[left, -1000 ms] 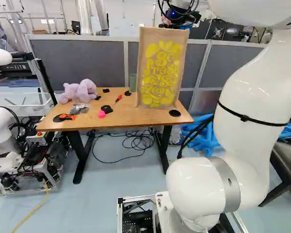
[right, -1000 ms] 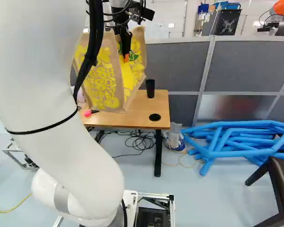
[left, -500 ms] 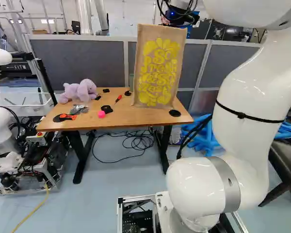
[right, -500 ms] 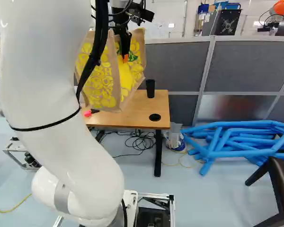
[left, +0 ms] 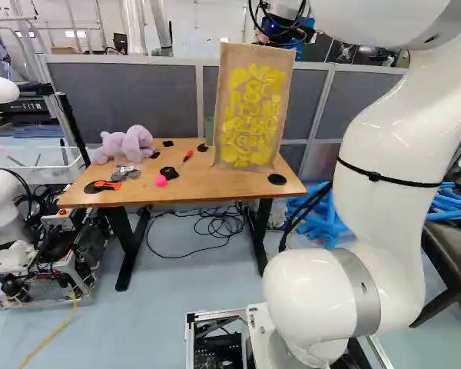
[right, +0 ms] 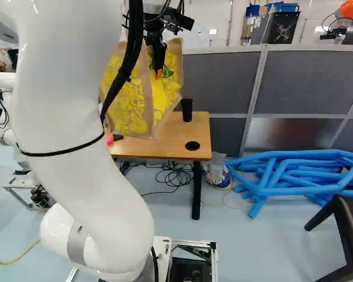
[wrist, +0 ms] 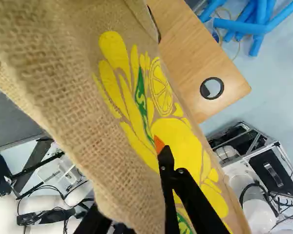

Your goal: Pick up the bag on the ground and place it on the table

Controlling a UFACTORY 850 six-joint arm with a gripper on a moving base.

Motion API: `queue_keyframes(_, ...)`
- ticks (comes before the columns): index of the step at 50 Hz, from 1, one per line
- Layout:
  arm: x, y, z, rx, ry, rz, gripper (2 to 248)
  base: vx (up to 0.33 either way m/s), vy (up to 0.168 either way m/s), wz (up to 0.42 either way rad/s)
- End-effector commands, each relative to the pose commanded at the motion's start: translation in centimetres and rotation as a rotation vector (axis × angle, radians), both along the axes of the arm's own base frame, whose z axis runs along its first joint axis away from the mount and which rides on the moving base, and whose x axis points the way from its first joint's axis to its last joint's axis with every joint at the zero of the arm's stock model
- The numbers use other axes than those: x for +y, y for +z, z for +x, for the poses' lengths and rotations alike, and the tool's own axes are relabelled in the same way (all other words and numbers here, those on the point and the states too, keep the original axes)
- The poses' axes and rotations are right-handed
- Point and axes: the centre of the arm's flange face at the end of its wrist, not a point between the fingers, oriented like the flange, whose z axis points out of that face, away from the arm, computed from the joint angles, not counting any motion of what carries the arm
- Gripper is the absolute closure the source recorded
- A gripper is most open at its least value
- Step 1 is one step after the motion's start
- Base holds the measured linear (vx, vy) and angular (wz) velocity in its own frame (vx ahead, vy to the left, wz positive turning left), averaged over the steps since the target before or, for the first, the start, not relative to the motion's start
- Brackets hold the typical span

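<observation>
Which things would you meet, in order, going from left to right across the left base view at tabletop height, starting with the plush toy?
Lavender plush toy → small pink object → red-and-black tool → printed jute bag → my white arm.

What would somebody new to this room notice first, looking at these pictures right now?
Probably the big tan bag with bold yellow print, held up at the table by the huge white arm that fills much of both base views. Next, the heap of bright blue tubes at the right of the right base view, and the lilac plush toy on the tabletop, left in the left base view.
</observation>
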Motion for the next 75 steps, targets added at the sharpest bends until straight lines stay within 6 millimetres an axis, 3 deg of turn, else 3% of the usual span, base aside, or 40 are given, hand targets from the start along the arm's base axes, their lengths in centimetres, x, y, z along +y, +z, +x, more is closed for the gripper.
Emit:
queue_keyframes(43,-0.4,-6.2,3.6,0.099,-0.006,0.008,218,0.0,0.0,0.0)
queue_keyframes(75,-0.7,-11.1,6.2,0.175,-0.298,0.054,218,0.0,0.0,0.0)
